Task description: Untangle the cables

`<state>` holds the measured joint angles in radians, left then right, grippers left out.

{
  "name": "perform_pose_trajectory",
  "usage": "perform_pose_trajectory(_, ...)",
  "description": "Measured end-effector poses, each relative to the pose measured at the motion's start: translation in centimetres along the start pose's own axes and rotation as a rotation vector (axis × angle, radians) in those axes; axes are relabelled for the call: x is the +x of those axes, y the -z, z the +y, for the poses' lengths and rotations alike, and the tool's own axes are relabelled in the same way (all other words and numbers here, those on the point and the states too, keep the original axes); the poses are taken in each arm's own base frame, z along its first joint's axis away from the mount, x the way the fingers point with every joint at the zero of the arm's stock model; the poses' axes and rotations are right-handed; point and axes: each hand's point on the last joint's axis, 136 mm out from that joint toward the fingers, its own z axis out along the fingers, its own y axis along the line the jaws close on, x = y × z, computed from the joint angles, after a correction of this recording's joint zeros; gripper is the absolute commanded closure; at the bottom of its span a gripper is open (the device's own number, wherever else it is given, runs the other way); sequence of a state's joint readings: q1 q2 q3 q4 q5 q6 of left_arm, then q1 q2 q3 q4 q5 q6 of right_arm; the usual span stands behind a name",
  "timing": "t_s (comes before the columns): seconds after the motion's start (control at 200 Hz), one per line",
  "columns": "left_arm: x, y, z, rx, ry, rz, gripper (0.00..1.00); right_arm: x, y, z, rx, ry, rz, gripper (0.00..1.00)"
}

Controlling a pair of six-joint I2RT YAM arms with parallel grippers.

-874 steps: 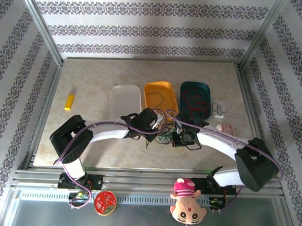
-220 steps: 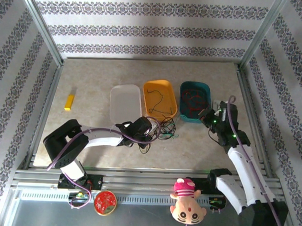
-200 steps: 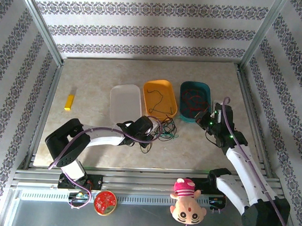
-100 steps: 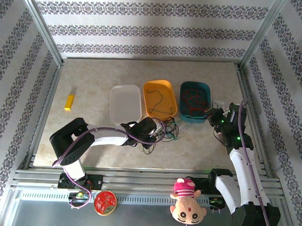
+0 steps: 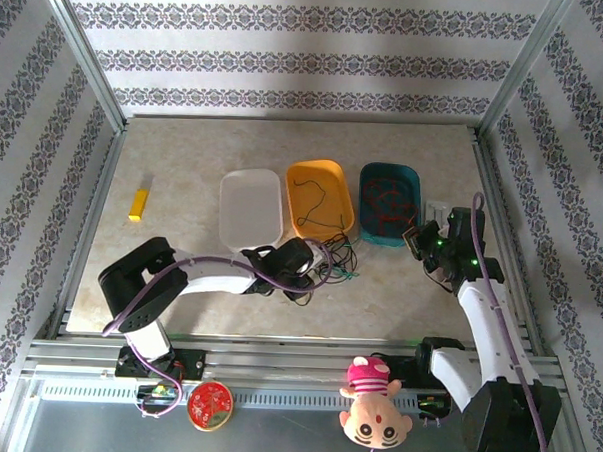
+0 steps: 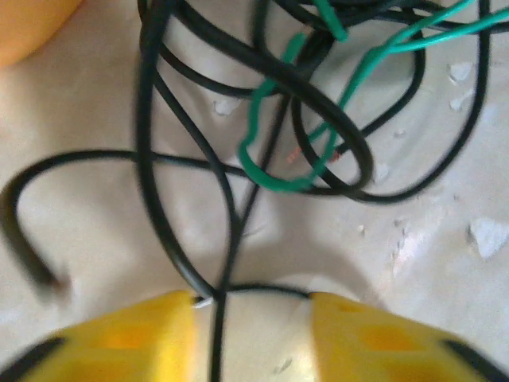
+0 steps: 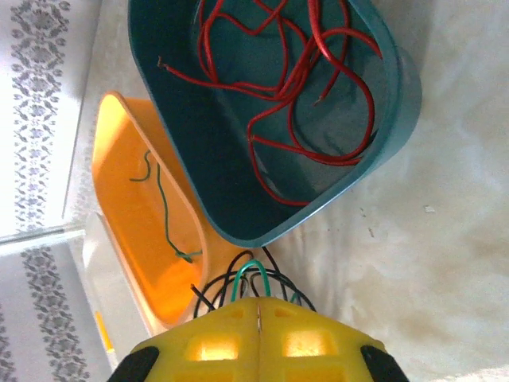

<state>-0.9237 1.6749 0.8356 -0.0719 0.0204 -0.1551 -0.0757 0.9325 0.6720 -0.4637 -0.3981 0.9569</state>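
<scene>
The red cables (image 7: 280, 76) lay loosely coiled inside the teal tray (image 7: 191, 143), several loops overlapping, with cut ends showing. A single thin dark-green cable (image 7: 159, 199) snaked along the floor of the orange tray (image 7: 127, 175) (curled at each end). The others were knotted together. A tangle of black cables (image 6: 146, 119) and a bright green cable (image 6: 248, 155) sat on the table (image 5: 184, 161) just in front of the orange tray. The black loops crossed over and under one another, and the green strand threaded through them, bent into a sharp kink.
</scene>
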Motion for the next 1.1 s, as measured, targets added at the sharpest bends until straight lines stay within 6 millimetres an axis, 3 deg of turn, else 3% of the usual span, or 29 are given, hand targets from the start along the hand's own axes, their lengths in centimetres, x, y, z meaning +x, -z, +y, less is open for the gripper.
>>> perform_pose_trajectory(0.09,-0.7,2.0,0.3,-0.011,-0.012,-0.035,0.3,-0.5,0.7,0.3,0.035,0.052,-0.012,1.0)
perform_pose_trajectory(0.27,-5.4,7.1,-0.2,0.005,-0.065,-0.178,0.25,-1.3,1.4,0.8,0.111,0.19,0.009,1.0)
perform_pose_trajectory(0.455,-10.2,9.2,-1.9,0.067,-0.129,-0.273,0.25,0.1,1.2,2.1,0.04,0.264,0.101,1.0)
perform_pose_trajectory(0.55,-11.6,8.2,-2.7,0.094,-0.168,-0.275,0.4,0.9,1.3,3.4,-0.035,0.273,0.146,1.0)
perform_pose_trajectory(0.755,-12.5,3.7,-3.8,0.124,-0.237,-0.221,0.4,2.4,1.7,5.7,-0.169,0.289,0.225,1.0)
perform_pose_trajectory(0.824,-12.5,2.7,-3.9,0.126,-0.252,-0.214,0.45,2.8,1.9,6.2,-0.201,0.291,0.249,1.0)
perform_pose_trajectory(1.059,-12.9,0.3,-4.2,0.134,-0.269,-0.217,0.98,3.6,2.4,7.1,-0.259,0.295,0.293,1.0)
perform_pose_trajectory(1.104,-12.8,0.0,-4.2,0.137,-0.26,-0.214,1.0,3.7,2.4,7.2,-0.264,0.296,0.297,1.0)
